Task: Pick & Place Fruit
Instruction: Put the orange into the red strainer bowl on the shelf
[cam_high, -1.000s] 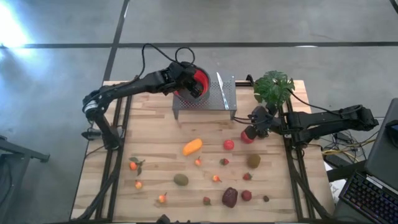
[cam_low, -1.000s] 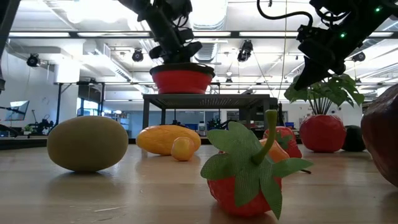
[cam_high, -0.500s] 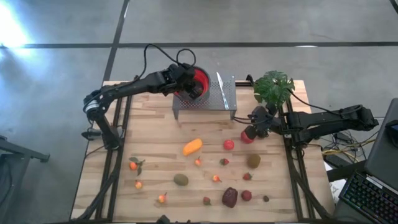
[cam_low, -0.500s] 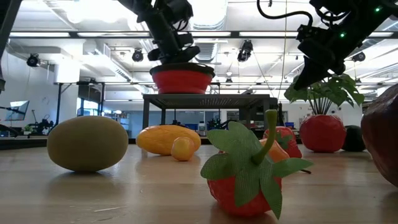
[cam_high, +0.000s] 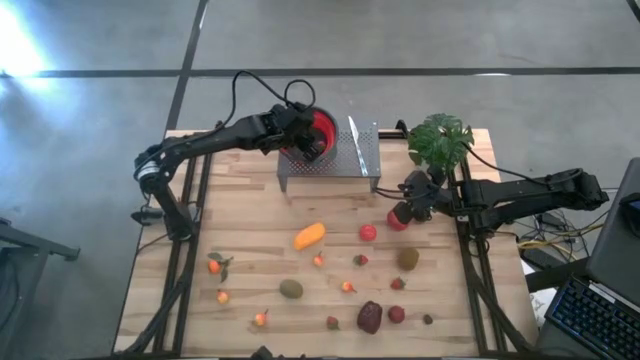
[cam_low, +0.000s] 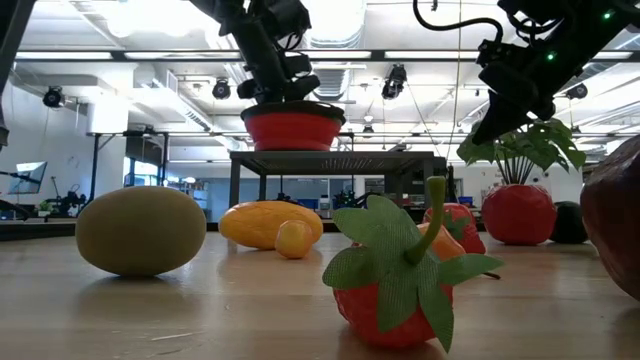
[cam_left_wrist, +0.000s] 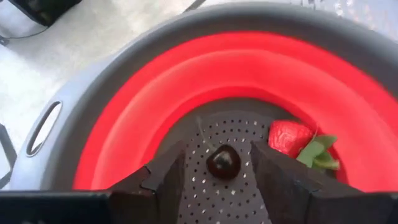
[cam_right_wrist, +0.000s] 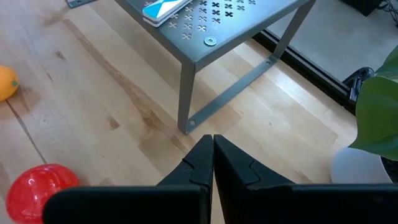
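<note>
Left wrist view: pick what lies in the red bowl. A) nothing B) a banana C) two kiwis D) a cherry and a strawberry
D: a dark cherry lies between the left gripper's parted fingers, and a strawberry rests beside it on the red bowl's perforated floor.

- The bowl (cam_high: 318, 131) sits on the metal rack (cam_high: 352, 158) at the back of the surface (cam_high: 250, 225).
- The left tool (cam_left_wrist: 217, 177) hangs over the bowl; a cherry (cam_left_wrist: 223, 162) and a strawberry (cam_left_wrist: 290, 137) lie in it.
- The potted plant (cam_high: 440, 140) stands right of the rack.
- The right tool (cam_high: 404, 214) is before the plant.
- The fruit (cam_high: 309, 236) lies scattered before the rack.
</note>
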